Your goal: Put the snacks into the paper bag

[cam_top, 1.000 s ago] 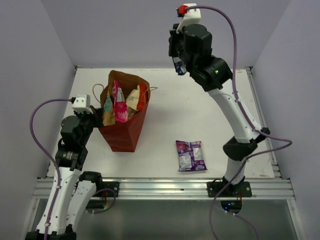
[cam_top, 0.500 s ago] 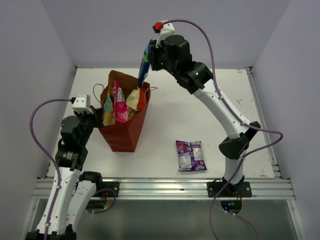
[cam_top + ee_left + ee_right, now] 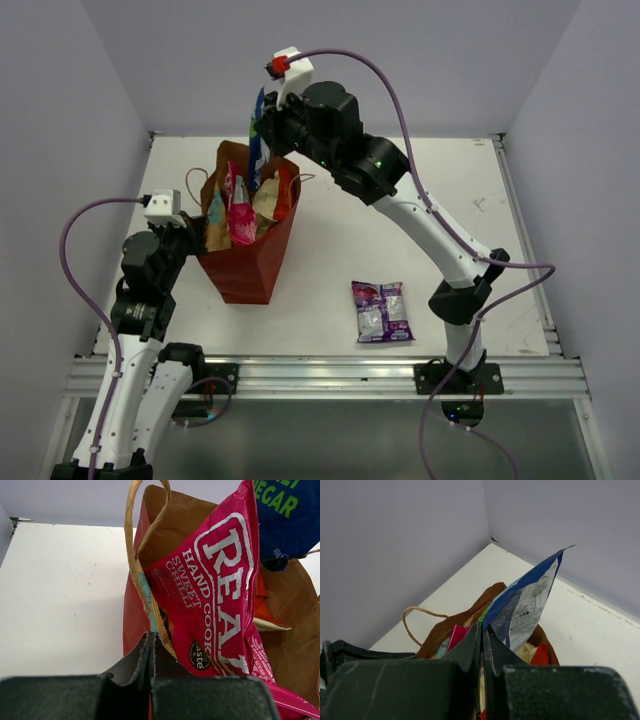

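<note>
The red paper bag (image 3: 245, 268) stands at the table's left, open, with the pink-magenta packet (image 3: 238, 212), a tan packet (image 3: 266, 200) and an orange-red packet (image 3: 285, 195) sticking out. My right gripper (image 3: 262, 128) is shut on the blue-white packet (image 3: 256, 140), which hangs above the bag's mouth; it shows in the right wrist view (image 3: 527, 600). My left gripper (image 3: 151, 639) is shut on the bag's near rim by the cord handle (image 3: 134, 545), next to the pink packet (image 3: 215, 595). The purple-silver packet (image 3: 381, 310) lies flat on the table at front right.
The white table (image 3: 400, 220) is enclosed by lilac walls on three sides. A metal rail (image 3: 320, 375) runs along the near edge by both arm bases. The small red triangular packet is visible in the bag.
My right arm has swung left with the blue-white packet, from the back of the table to above the bag's mouth. The left arm and bag have not moved.
</note>
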`<state>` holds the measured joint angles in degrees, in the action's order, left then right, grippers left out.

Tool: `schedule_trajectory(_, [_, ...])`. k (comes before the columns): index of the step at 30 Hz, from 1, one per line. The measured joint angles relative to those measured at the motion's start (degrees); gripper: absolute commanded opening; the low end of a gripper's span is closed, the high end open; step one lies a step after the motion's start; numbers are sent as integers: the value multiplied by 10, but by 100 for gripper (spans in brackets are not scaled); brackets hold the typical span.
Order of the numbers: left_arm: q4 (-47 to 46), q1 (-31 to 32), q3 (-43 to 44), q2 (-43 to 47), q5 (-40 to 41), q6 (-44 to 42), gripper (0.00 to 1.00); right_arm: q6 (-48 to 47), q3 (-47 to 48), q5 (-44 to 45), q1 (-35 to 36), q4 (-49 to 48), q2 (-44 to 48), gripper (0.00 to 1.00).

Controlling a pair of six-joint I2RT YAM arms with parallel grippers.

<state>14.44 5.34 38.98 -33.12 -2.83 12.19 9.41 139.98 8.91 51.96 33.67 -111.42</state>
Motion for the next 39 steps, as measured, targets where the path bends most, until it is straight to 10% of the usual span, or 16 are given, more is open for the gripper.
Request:
schedule_trajectory(19, [0, 0, 0, 3, 0, 0, 0, -4, -147, -1, 18, -27, 1, 0])
schedule_trajectory(29, [0, 1, 0, 3, 0, 0, 0, -16, -217, -5, 33, -14, 17, 99])
schedule_trajectory(39, [0, 4, 0, 4, 0, 0, 0, -26, -308, 76, 40, 6, 320, 99])
